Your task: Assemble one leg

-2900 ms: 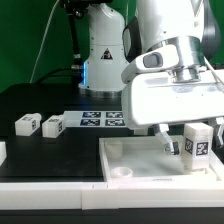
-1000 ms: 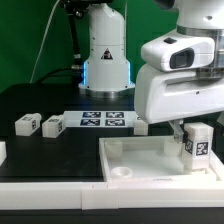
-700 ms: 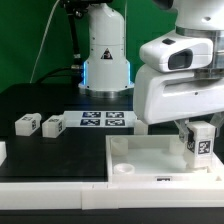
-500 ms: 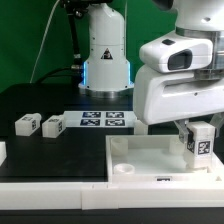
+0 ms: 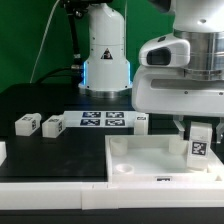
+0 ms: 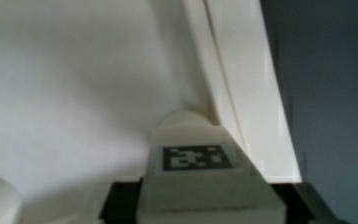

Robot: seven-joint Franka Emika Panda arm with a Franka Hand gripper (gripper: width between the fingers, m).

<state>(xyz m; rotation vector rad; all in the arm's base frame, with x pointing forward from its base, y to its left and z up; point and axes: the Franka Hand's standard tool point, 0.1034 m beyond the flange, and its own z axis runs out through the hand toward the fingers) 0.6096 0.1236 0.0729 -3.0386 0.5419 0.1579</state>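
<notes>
Grip first: the tool (image 5: 200, 132) is clenched on the leg (image 5: 200, 144), a small white block that stands upright directly beneath it, with its black-and-white tag turned toward the exterior camera. In the wrist view the dark fingers (image 6: 128, 202) press in on either side of the block, and the tag sits on the face between them.

Below the tool lies the white panel (image 5: 140, 155), a large tray-like piece with a raised rim. The leg hangs over the panel's corner on the exterior view's right, inside the rim. In the wrist view the block's far end sits just beside the inner rim ridge. I cannot tell from either view whether the leg's lower end touches the panel floor or hangs just above it.

On the black counter (image 5: 50, 160), well apart from the tool toward the exterior view's left, sit one loose block (image 5: 27, 124) and a second loose block (image 5: 53, 126), close together and each carrying a tag. Between them and the tool, beyond the panel's far edge, the marker board (image 5: 105, 120) lies flat.
</notes>
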